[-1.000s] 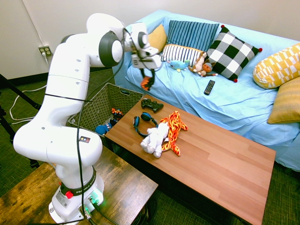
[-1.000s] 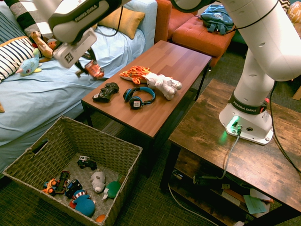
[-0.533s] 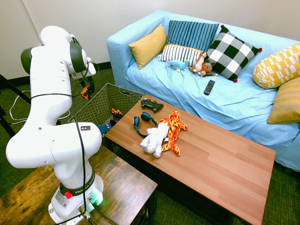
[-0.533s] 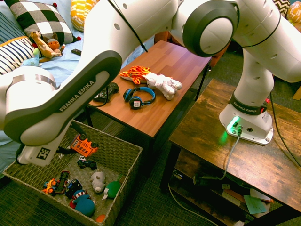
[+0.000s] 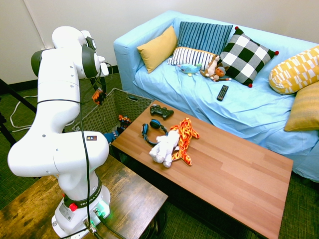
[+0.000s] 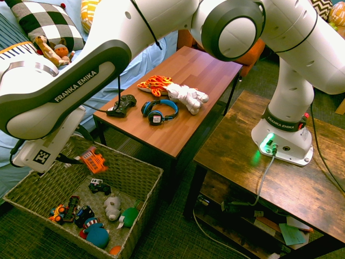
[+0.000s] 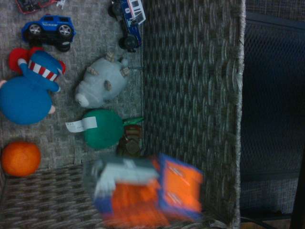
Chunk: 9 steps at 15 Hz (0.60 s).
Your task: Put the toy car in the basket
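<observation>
**Ana:** Is the gripper point(image 6: 74, 159) clamped on anything?

**Ben:** I cannot tell. Its dark fingers reach to the toy car point(image 6: 94, 161), which is orange and blurred in the wrist view. Whether they pinch it or stand just off it is not clear.

**Ana:** Where is the toy car, then?

**Ben:** It is over the inside of the basket point(image 6: 141, 186), close to one long wall and up off the bottom. It is at the gripper's tip and is not lying among the other toys.

**Ana:** What is in the basket, counted?

**Ben:** There is one grey plush animal point(image 6: 112, 206), one green ball point(image 6: 129, 217) and one orange ball point(image 6: 114, 250). There is also one blue plush with a red-and-white striped part point(image 6: 96, 234). At least three small cars are in there, among them a black one point(image 6: 99, 186). The rest sit bunched in a corner, and I cannot count them surely.

**Ana:** And on the bench point(image 6: 207, 70)?

**Ben:** Four things: one black game controller point(image 6: 123, 105), one pair of blue headphones point(image 6: 158, 110), one flame-patterned plush point(image 6: 156, 83) and one white plush point(image 6: 188, 97). The two plush toys touch each other.
</observation>
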### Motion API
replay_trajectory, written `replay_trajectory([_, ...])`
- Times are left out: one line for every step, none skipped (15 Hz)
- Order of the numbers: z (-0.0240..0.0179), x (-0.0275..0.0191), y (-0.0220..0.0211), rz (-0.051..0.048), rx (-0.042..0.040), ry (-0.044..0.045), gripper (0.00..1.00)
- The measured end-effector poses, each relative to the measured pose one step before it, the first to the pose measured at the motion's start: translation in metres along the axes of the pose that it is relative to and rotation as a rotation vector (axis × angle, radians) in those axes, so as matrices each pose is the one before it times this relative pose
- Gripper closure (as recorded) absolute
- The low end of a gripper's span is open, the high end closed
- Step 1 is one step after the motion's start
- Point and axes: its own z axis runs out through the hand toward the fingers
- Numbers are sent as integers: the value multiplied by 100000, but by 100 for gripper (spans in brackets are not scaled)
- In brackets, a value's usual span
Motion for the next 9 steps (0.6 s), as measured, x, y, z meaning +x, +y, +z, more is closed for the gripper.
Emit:
replay_trajectory([-116, 205, 229, 189, 134, -81, 0])
replay_trajectory([-78, 335, 284, 450, 719, -131, 0])
replay_trajectory([-98, 494, 405, 832, 1397, -156, 0])
replay_trajectory([-219, 796, 496, 1102, 1840, -330, 0])
replay_trajectory([-625, 1282, 645, 1516, 2507, -522, 0])
replay_trajectory([-1062, 1683, 734, 2095, 3334, -1079, 0])
replay_trajectory([-1288, 1946, 751, 2385, 4046, -1402, 0])
replay_trajectory([-1131, 1934, 714, 2322, 4492, -1750, 0])
replay_trajectory([-871, 1841, 643, 2031, 4784, -1694, 0])
